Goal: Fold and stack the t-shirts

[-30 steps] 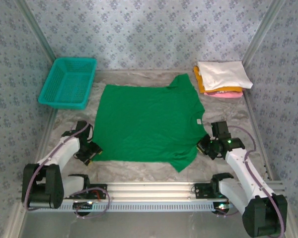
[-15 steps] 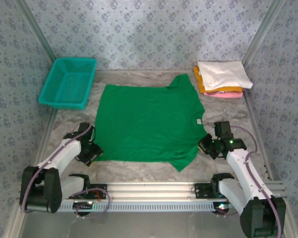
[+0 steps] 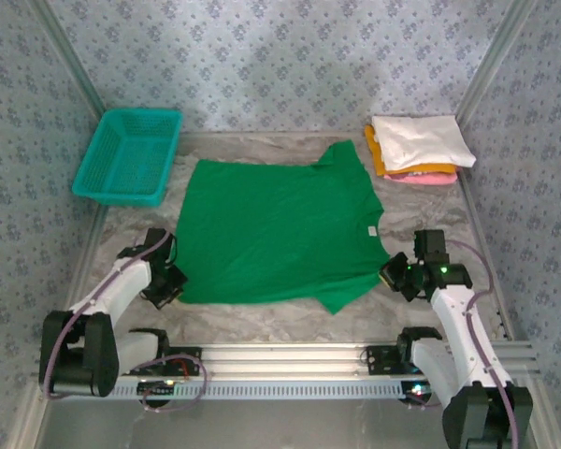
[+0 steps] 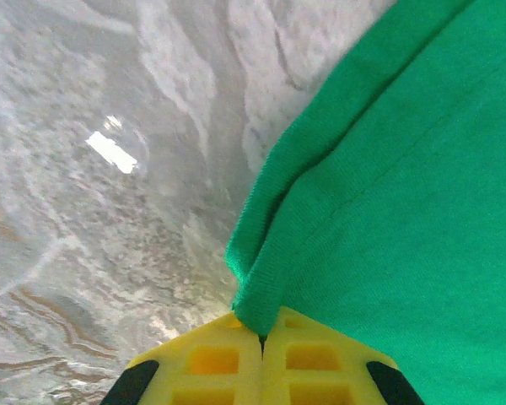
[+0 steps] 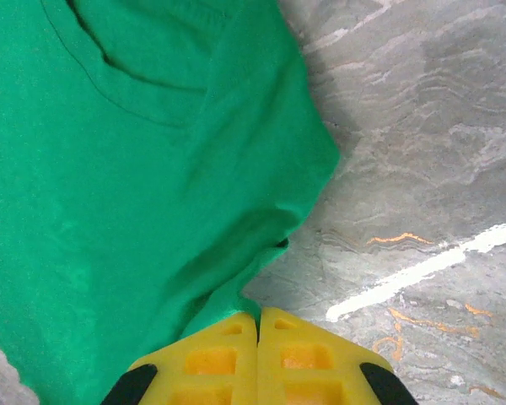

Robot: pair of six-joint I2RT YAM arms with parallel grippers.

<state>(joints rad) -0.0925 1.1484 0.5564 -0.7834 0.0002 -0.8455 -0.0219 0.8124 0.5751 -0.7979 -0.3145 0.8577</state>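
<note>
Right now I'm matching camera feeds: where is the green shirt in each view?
Top external: shirt spread flat mid-table.
Left wrist: shirt on the right, corner pinched by left fingers.
Right wrist: shirt on the left, edge pinched by right fingers.
Shared landmark: marbled table.

On my right wrist feed I see the right gripper (image 5: 258,325) with its yellow pads (image 5: 211,359) pressed together on a bunched edge of the green t-shirt (image 5: 110,211), and the grey marbled table (image 5: 422,126), streaked with glare, to the right.
</note>
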